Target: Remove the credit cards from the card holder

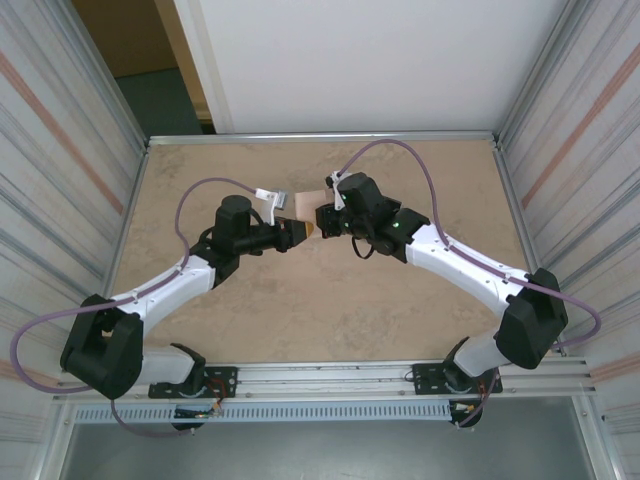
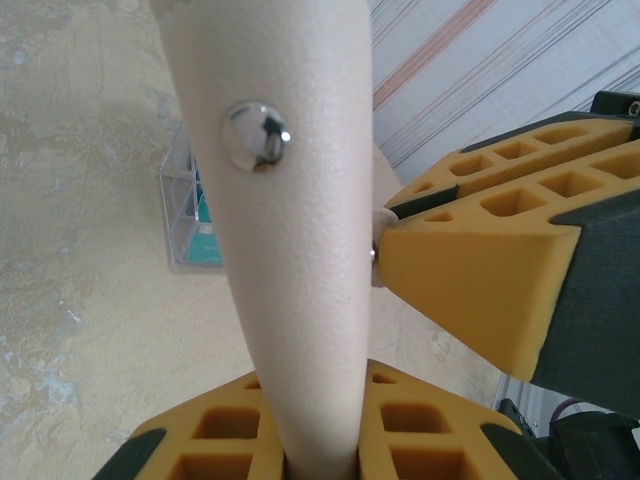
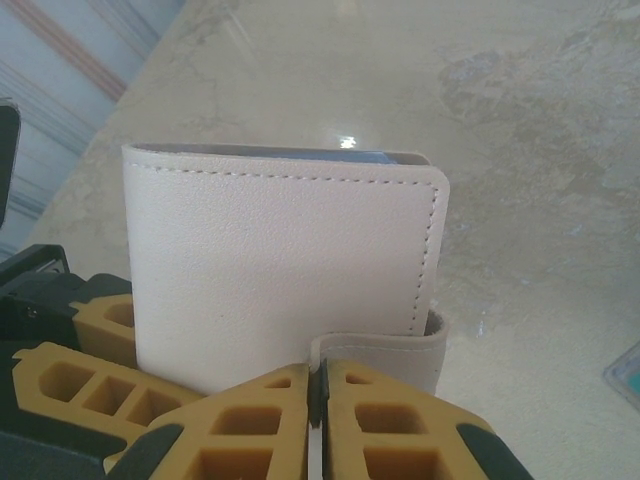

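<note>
Left gripper (image 2: 310, 435) clamps the beige holder (image 2: 290, 260) from below in the left wrist view, snap stud (image 2: 257, 135) facing out. The right gripper (image 2: 395, 228) meets the holder's edge, and a clear case (image 2: 185, 200) with a teal card (image 2: 208, 228) lies on the table (image 2: 80, 330) behind. From the right wrist, yellow fingers (image 3: 390, 420) pinch shut on the strap (image 3: 385, 350) at the holder's lower corner. From above, both arms meet mid-table, holder between them.
</note>
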Tool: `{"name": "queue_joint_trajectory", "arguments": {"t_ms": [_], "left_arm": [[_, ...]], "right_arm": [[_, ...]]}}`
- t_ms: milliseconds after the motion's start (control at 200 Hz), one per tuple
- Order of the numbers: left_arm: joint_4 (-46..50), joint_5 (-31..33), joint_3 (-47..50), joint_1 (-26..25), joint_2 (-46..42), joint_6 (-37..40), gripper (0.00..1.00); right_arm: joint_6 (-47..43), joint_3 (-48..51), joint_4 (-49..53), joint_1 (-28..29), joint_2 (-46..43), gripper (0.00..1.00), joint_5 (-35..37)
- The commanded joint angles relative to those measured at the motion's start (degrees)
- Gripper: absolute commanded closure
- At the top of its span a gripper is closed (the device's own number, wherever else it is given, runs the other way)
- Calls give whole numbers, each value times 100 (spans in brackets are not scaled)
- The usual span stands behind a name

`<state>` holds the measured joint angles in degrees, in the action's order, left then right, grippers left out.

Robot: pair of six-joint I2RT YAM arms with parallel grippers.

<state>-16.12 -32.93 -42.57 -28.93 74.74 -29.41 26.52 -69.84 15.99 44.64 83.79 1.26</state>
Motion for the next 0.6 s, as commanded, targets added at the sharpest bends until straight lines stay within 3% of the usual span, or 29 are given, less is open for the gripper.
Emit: {"name": "queue_joint_trajectory", "arguments": {"t_ms": [0,596], "left_arm": [[-256,-363,-111,-26,-53,111,100],[-257,-396,-128,-29,1,120,100]], "right_arm": [[94,142,17,-167,-114,91,290],[174,307,-87,-335,-218,99,167]]}}
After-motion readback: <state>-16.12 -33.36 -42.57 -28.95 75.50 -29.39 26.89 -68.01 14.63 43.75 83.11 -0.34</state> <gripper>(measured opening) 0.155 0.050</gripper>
